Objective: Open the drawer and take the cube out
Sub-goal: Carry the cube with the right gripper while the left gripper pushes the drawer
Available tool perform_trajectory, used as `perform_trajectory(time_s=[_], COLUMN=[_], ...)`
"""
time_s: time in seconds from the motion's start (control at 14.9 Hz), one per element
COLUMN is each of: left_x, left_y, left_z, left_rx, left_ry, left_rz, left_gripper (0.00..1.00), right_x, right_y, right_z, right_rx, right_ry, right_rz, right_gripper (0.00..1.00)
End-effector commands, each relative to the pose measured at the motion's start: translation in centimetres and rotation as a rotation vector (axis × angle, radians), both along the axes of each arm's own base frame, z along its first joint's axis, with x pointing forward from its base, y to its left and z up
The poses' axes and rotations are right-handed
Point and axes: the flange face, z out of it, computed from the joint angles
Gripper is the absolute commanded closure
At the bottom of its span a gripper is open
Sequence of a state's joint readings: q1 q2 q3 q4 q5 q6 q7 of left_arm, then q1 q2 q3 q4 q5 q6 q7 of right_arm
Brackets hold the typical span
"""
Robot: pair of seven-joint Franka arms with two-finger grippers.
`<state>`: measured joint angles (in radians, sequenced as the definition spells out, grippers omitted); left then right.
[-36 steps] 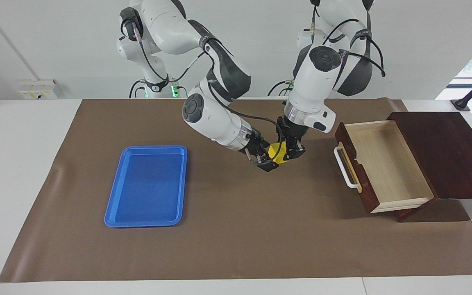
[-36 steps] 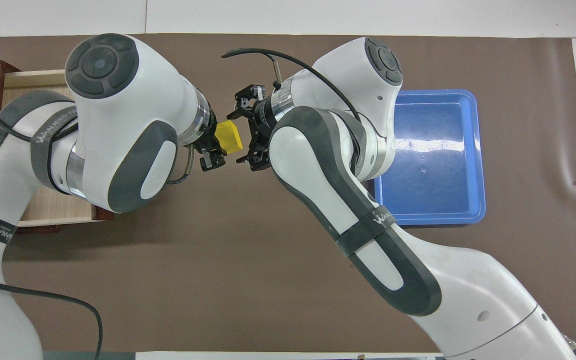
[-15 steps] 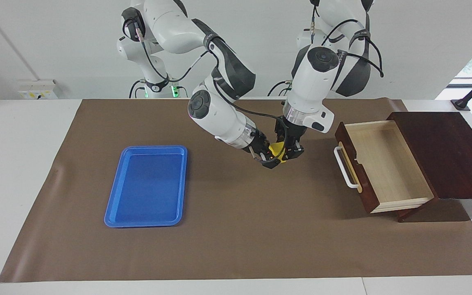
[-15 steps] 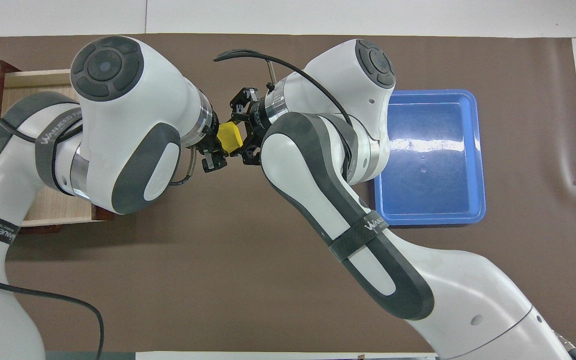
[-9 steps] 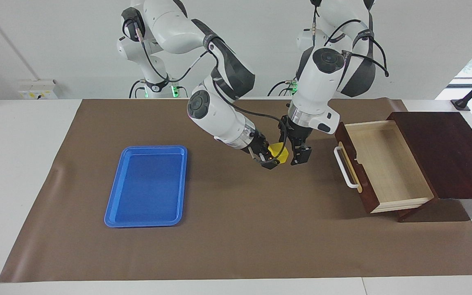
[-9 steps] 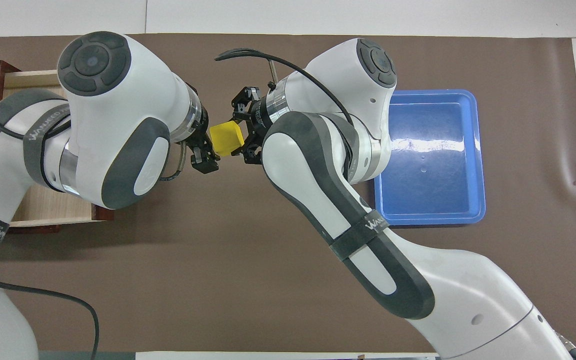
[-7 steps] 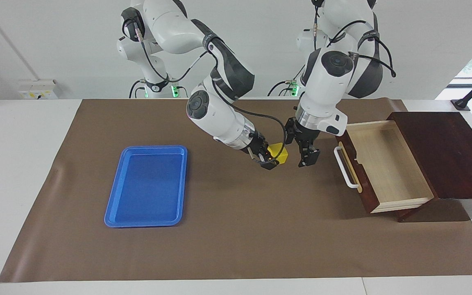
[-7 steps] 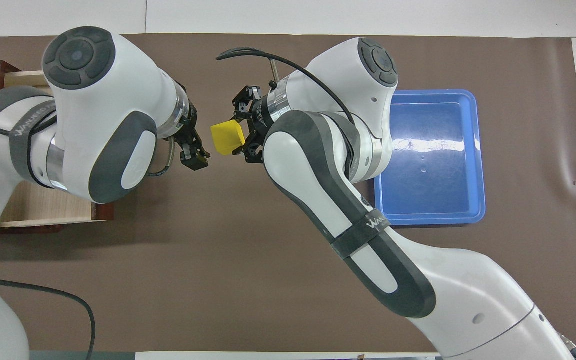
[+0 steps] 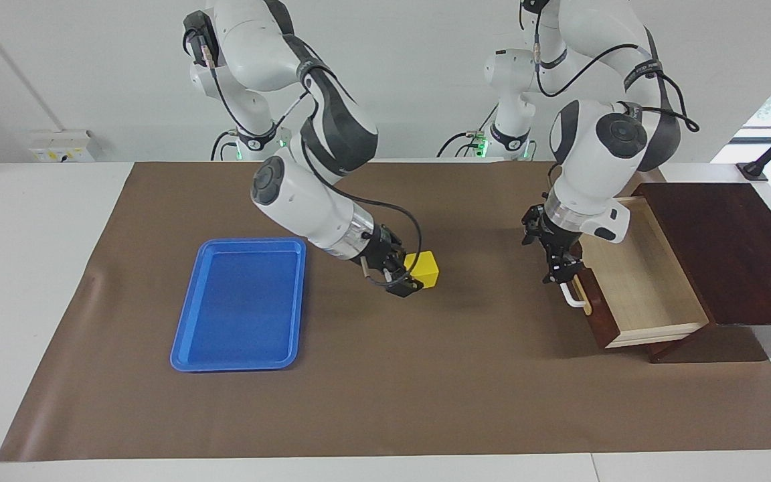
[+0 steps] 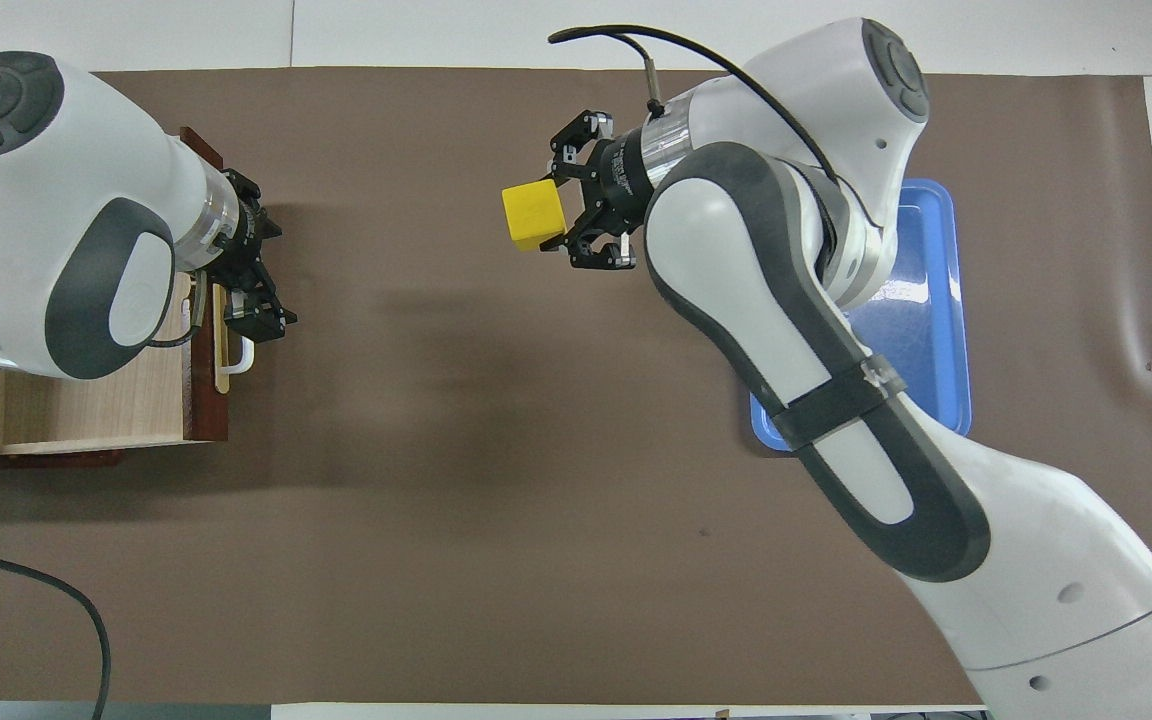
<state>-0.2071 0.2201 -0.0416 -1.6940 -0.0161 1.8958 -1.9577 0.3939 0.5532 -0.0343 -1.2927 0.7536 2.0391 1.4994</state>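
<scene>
gripping yellow cube (image 9: 423, 269), right end effector (image 9: 409, 281) hovers.

The drawer (image 9: 633, 268) stood pulled out at the left arm's end of the desk, the tray (image 9: 241, 304) lay toward the right arm's end, and the cube (image 9: 422, 268) hung over the mat (image 9: 385, 402) between them.

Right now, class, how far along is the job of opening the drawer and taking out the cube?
Done: the drawer stands open and empty. In hand: the right gripper holds the yellow cube above the brown mat. The left gripper hangs over the drawer's handle. Left: setting the cube down.
</scene>
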Motion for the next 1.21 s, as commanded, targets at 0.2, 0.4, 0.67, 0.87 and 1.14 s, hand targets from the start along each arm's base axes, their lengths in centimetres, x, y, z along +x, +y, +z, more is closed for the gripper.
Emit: perform_trajectory(time_s=[0.2,0.4,0.67,0.87,1.14], left_x=[-1.5,-1.2,-0.8,-0.3,0.1], left_y=[4.4,6.7,7.5,9.4,14.1], left_z=[-1.4,-1.6,-1.4,-1.1,-1.0], left_rx=[0.061,0.060,0.095,0.117,0.135], left_ry=[-0.022,-0.023,-0.039,-0.047,-0.045], left_rz=[-0.079,-0.098,-0.113,-0.097,-0.133], left_gripper=[0.00,0.00,0.00,0.00,0.00], right_x=[0.5,-0.6,-3.5,-5.7,-8.4], right_y=[-16.5,-21.1,-28.3,-32.8,-35.5], right_z=[-2.2,-4.3,-8.9,-12.2,-16.1], right_rx=[0.112,0.122,0.113,0.114,0.113], right_ry=[0.011,0.056,0.121,0.143,0.155], right_rz=[-0.059,-0.121,-0.192,-0.214,-0.200], right_gripper=[1.00,1.00,1.00,1.00,1.00])
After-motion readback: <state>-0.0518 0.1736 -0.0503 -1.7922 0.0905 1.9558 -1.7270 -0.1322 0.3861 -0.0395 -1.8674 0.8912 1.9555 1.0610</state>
